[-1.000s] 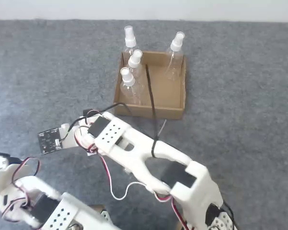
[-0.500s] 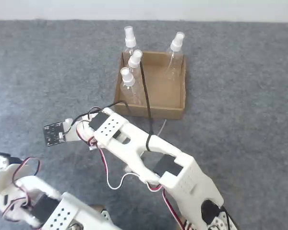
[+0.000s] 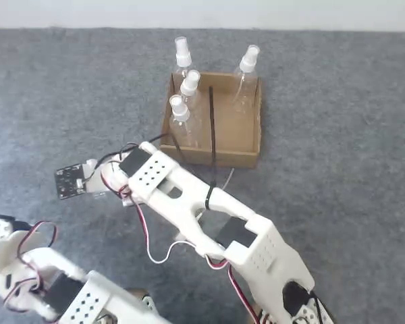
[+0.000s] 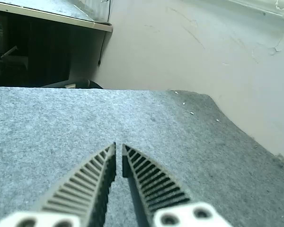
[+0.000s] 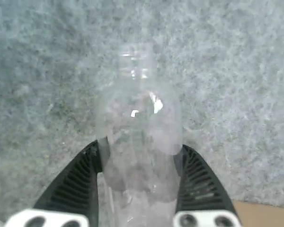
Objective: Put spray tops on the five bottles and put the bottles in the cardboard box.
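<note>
Right wrist view gives me the thing that matters: the bare bottle (image 5: 142,109), clear plastic with an open threaded neck and no spray top, sits between the ribbed fingers of the right end effector (image 5: 139,152). Both fingers press against its body, so I read it as clamped on the bottle well below the neck. That grip makes sense to me, since it leaves the neck free for a top to go on. In the high view the right arm (image 3: 189,202) stretches across the counter to a spot in front of and to one side of the cardboard box (image 3: 239,158), so the bottle is near the box but outside it. Four capped bottles (image 3: 179,111) stand at the box. Three are plainly inside, two against one side wall and one in the opposite far corner; the fourth is at the far corner, and I cannot tell whether it is inside or just behind the wall. By my count this is the last bottle to finish. The left end effector (image 4: 119,145) hangs over bare counter with its fingers drawn together, holding nothing. The counter (image 3: 337,135) is covered in grey felt-like fabric, and a pale scuffed wall (image 4: 180,47) rises behind it, with a dark recess under a ledge.
</note>
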Tool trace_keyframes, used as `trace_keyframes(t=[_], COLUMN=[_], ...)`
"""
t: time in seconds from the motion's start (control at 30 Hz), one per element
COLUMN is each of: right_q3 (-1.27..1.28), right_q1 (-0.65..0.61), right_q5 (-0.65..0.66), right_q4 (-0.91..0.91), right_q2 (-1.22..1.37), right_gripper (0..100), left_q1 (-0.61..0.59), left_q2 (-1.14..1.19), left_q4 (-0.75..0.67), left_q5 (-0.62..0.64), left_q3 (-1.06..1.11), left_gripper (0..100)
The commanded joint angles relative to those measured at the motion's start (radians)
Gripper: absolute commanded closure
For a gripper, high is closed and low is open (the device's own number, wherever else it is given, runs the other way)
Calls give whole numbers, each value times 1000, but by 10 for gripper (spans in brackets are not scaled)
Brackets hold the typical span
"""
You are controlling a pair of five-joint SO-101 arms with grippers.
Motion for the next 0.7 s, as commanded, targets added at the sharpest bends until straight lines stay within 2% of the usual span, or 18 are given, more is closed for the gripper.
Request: trace_keyframes(t=[0.0,0.37,0.67], right_q3=[-104,-396,-675], right_q1=[13,33,47], right_q5=[-69,-201,-207], right_q4=[51,306,611], right_q2=[-30,-30,-22], right_gripper=[957,957,958], left_q1=[-8,-8,-8], left_q2=[-15,-14,-14], left_q4=[-25,-25,-25], left_q5=[-11,-11,-11], left_q3=[-12,-12,-12], left_gripper=[977,977,977])
